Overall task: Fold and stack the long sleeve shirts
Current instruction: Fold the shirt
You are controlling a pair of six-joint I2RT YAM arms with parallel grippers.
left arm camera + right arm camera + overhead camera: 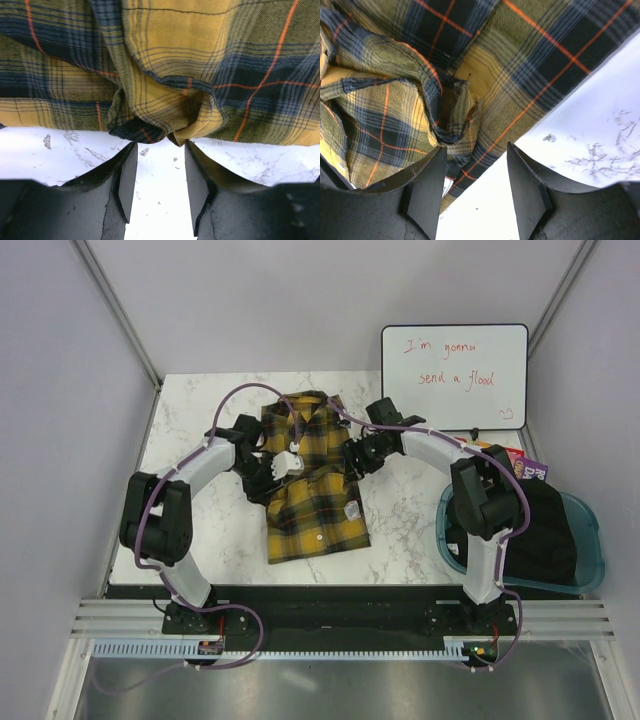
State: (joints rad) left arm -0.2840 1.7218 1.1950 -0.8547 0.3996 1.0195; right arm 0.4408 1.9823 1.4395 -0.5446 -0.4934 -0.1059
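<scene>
A yellow-and-black plaid long sleeve shirt (312, 485) lies on the white marble table (200, 530), collar at the far end, its sides folded in to a narrow strip. My left gripper (262, 472) is at the shirt's left edge, open and empty; in the left wrist view the bunched shirt edge (165, 115) sits just beyond its fingertips (126, 165). My right gripper (352, 458) is at the shirt's right edge, open and empty; in the right wrist view rumpled shirt cloth (420, 105) lies ahead of its fingers (427, 185), a little reaching between them.
A whiteboard (453, 375) with red writing leans at the back right. A blue bin (585, 540) holding dark cloth (545, 530) stands at the right, by some colourful packets (525, 465). Grey walls close in the table at left and back.
</scene>
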